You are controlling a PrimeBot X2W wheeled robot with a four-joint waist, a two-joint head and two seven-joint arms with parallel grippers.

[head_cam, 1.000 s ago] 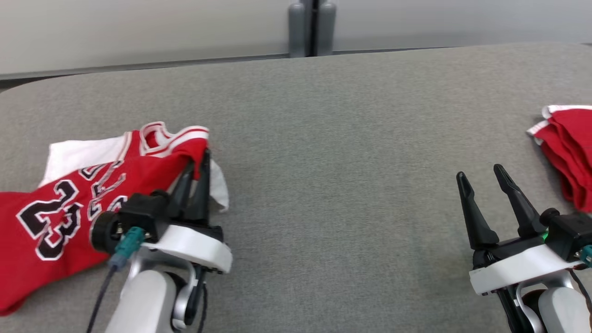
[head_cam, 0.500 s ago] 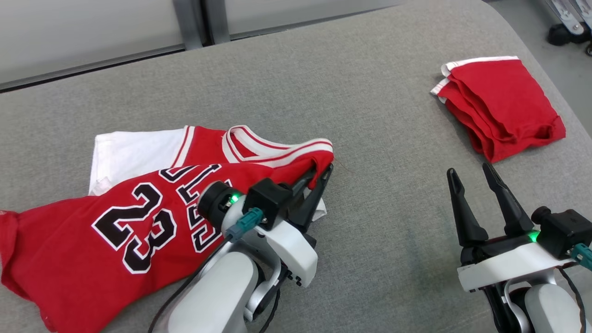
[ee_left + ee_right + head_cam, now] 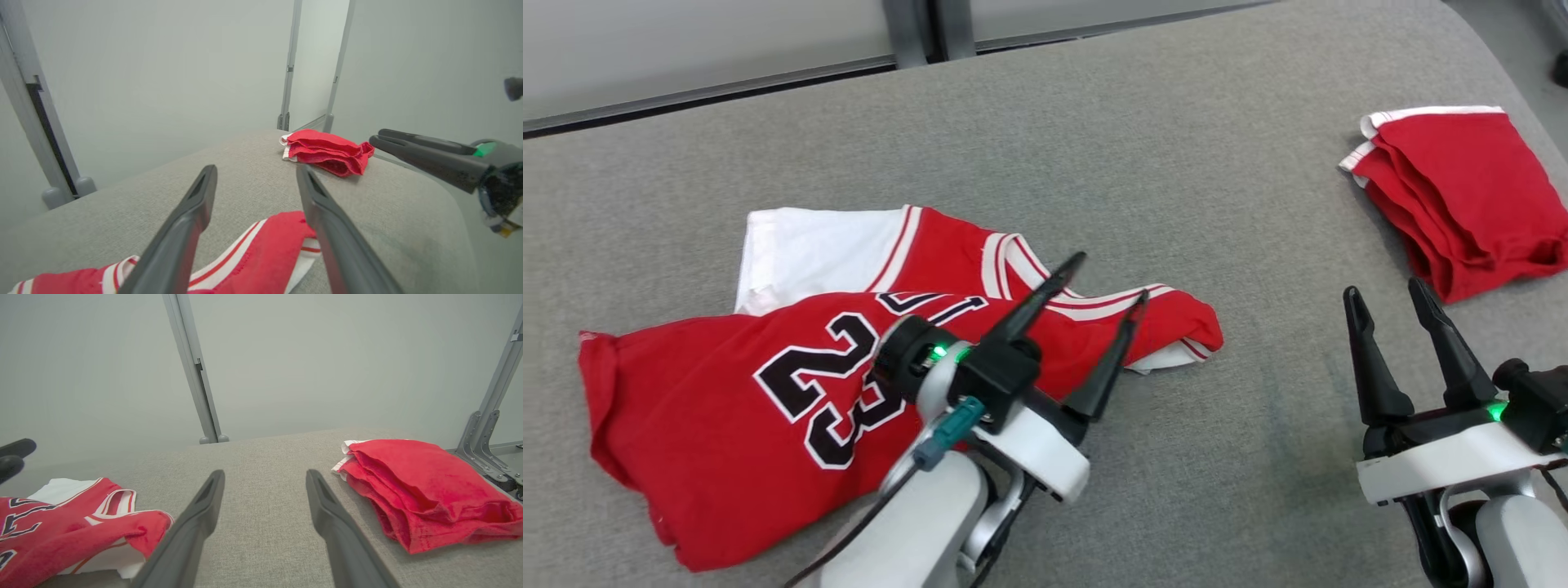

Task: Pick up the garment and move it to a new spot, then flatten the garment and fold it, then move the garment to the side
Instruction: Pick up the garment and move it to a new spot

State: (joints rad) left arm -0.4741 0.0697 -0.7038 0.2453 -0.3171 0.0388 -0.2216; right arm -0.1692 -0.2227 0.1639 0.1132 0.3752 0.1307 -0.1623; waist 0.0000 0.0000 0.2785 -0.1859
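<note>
The garment, a red jersey (image 3: pixel 727 392) with a black and white "23" and white trim, lies rumpled on the grey table (image 3: pixel 1094 147) at the left, over a white layer. My left gripper (image 3: pixel 1112 278) hangs open just above its right shoulder strap, with nothing between the fingers. In the left wrist view the strap (image 3: pixel 265 249) lies below the open left gripper (image 3: pixel 256 168). My right gripper (image 3: pixel 1383 288) stands open and empty at the lower right, apart from the jersey. The right wrist view has the right gripper (image 3: pixel 264 473) over bare table, with the jersey (image 3: pixel 61 522) to its left.
A folded red cloth (image 3: pixel 1462 188) with white edging rests at the table's far right, near the rounded edge. It also lies ahead in the wrist views (image 3: pixel 327 151) (image 3: pixel 425 486). Grey metal posts (image 3: pixel 196 371) and a pale wall stand behind the table. Bare table lies between the two garments.
My left gripper has opened and let go of the jersey's shoulder, which now lies on the table. The head camera has shifted. The right gripper stays open.
</note>
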